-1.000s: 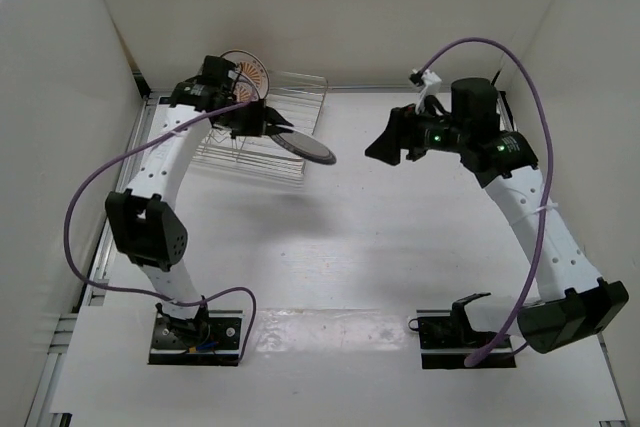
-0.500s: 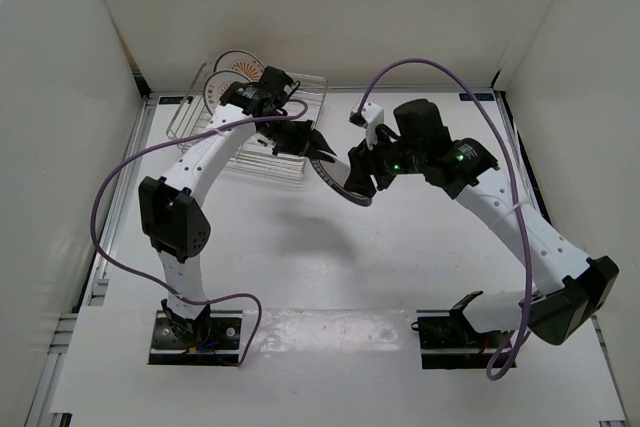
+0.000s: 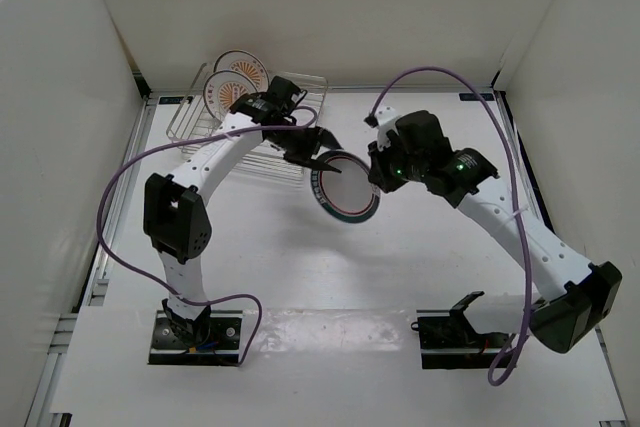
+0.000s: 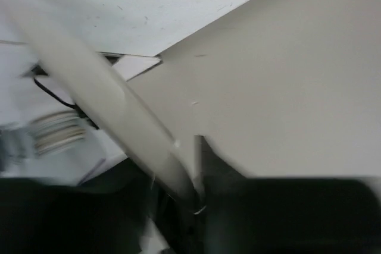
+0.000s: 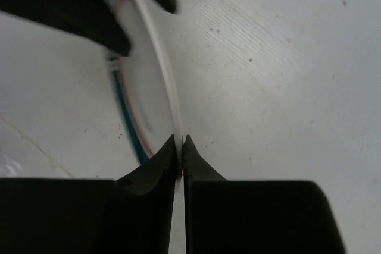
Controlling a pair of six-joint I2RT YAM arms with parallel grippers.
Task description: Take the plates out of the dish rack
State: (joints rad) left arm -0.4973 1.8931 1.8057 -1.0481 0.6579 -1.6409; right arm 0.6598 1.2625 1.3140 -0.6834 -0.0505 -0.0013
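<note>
White plate (image 3: 345, 190) pinched over counter (image 3: 330, 267) centre, at one rim, by right gripper as left gripper (image 3: 318, 155) opens; orange plates (image 3: 222, 95) upright in dish rack (image 3: 310, 92), far-left corner.

Top view's bright and even, lit from overhead, with just soft grey shadows on the white table (image 3: 420, 267) and a glare strip near the front. Left wrist cam's a smeary mess for me, the plate (image 4: 113, 102) a pale blurred streak. Right wrist is blurred on the tabletop grain, but its black fingers (image 5: 152, 173) sit fairly sharp and dark.
</note>
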